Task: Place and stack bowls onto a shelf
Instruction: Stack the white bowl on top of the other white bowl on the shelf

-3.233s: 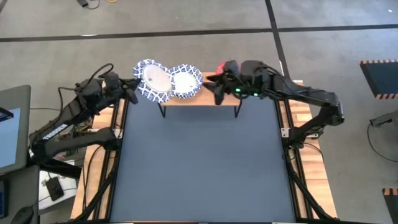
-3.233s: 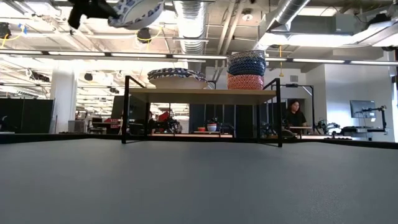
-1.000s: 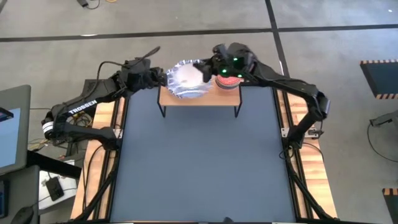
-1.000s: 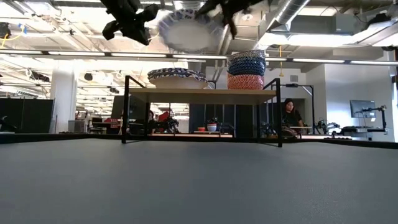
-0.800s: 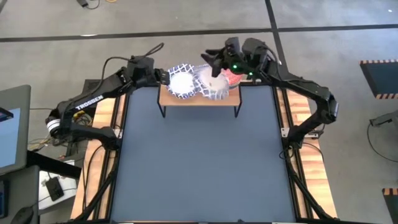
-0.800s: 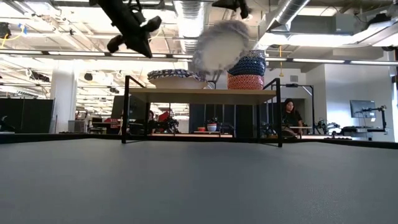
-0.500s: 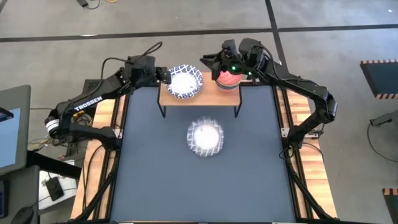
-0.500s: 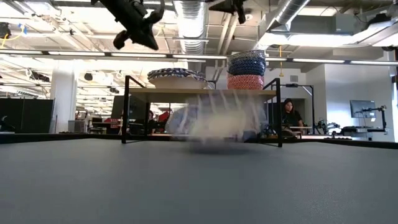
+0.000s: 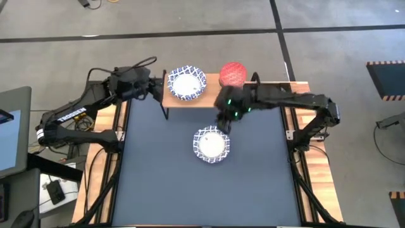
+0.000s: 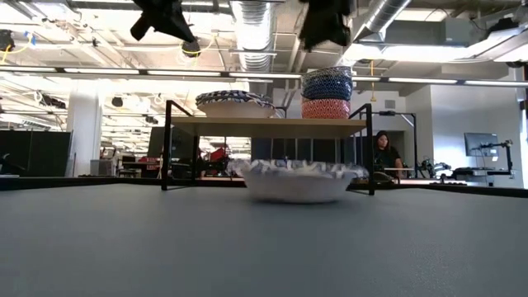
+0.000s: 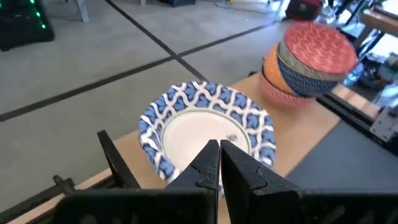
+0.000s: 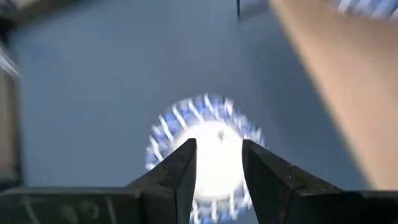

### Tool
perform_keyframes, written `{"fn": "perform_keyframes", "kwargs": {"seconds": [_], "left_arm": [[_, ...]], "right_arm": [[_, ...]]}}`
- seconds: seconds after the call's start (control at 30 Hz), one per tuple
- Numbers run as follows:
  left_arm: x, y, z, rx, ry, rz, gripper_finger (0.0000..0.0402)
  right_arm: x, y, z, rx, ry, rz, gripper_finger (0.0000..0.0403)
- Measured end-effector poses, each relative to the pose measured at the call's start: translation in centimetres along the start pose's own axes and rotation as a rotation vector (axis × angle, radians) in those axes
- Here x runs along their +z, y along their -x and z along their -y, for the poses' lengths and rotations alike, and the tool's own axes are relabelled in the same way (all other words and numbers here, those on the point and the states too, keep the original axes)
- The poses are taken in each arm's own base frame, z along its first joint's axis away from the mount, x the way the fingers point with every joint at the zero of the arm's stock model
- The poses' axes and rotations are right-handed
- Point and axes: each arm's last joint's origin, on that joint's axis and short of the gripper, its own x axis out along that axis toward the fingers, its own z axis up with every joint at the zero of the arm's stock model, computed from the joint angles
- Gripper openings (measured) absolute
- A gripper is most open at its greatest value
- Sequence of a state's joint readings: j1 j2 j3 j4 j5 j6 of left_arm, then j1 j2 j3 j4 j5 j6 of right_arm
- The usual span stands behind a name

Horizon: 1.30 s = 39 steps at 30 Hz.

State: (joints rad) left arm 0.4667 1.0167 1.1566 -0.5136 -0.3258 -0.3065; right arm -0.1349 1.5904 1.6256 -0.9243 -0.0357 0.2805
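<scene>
Bowl upright on dark tabletop; right gripper released above, left gripper clenched.

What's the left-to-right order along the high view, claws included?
Left claw → patterned bowl on the shelf → fallen bowl on the tabletop → right claw → stack of small bowls, red on top.

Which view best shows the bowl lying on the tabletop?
The high view: the bowl sits upright and whole, below the right gripper. The low view gives only its side profile; the right wrist view blurs it; the left wrist view misses it.
</scene>
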Motion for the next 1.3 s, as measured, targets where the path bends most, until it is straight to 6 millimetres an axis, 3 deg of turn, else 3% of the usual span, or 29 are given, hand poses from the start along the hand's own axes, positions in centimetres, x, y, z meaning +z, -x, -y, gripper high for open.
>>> {"fn": "perform_keyframes", "kwargs": {"seconds": [0.27,0.53,0.77,0.93,1.07,1.13,1.3], "left_arm": [[-1.4,0.3,1.8,-0.029,-0.07,-0.076,0.0],[-2.3,1.1,3.2,-0.101,-0.128,-0.126,0.0],[-2.9,1.4,3.7,-0.153,-0.238,-0.167,0.0],[-3.4,1.8,4.2,-0.231,-0.317,-0.204,0.0],[-3.9,2.2,4.6,-0.249,-0.327,-0.235,0.0],[-4.1,2.3,4.7,-0.254,-0.339,-0.251,0.0],[-4.6,2.6,4.6,-0.205,-0.333,-0.286,0.0]], "right_arm": [[-6.6,-7.1,-1.9,0.021,0.079,-0.173,0.0175],[-12.0,-9.6,-5.8,0.14,0.436,-0.21,0.0171],[-12.7,-12.7,-6.5,0.101,0.455,-0.198,0.017],[-14.0,-15.6,-6.4,0.092,0.5,-0.277,0.017],[-14.8,-16.7,-6.6,0.078,0.516,-0.327,0.0162],[-14.7,-16.7,-6.6,0.073,0.496,-0.319,0.0144],[-12.4,-15.0,-7.1,0.085,0.485,-0.254,0.0035]]}}
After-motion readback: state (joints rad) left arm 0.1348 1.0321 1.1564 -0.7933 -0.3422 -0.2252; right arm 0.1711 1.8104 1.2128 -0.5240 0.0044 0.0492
